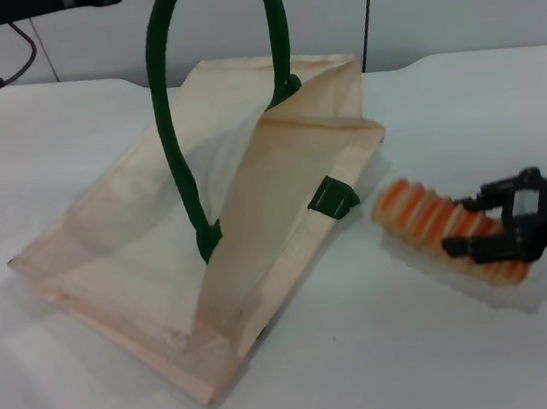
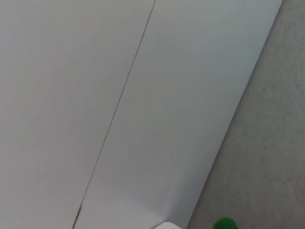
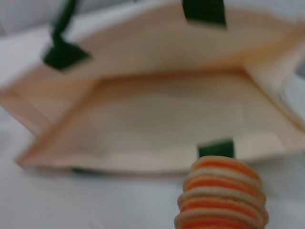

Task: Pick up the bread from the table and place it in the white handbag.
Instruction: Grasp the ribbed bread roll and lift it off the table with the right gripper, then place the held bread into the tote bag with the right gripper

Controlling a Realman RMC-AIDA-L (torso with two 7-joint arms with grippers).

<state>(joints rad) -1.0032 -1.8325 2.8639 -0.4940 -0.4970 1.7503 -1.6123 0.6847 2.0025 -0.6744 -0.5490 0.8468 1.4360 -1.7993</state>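
My head and right wrist views showed the white handbag (image 3: 157, 119) gaping open. My right gripper (image 1: 483, 222) had closed on the bread (image 1: 439, 233). Left gripper's state: nearly closed.

One white handbag (image 1: 255, 217) with two green rope handles (image 1: 171, 127) and several green tabs (image 1: 331, 198), three showing in the right wrist view. One bread (image 1: 438, 228). One surface (image 1: 376, 372). One right gripper (image 1: 473, 229) in sight.
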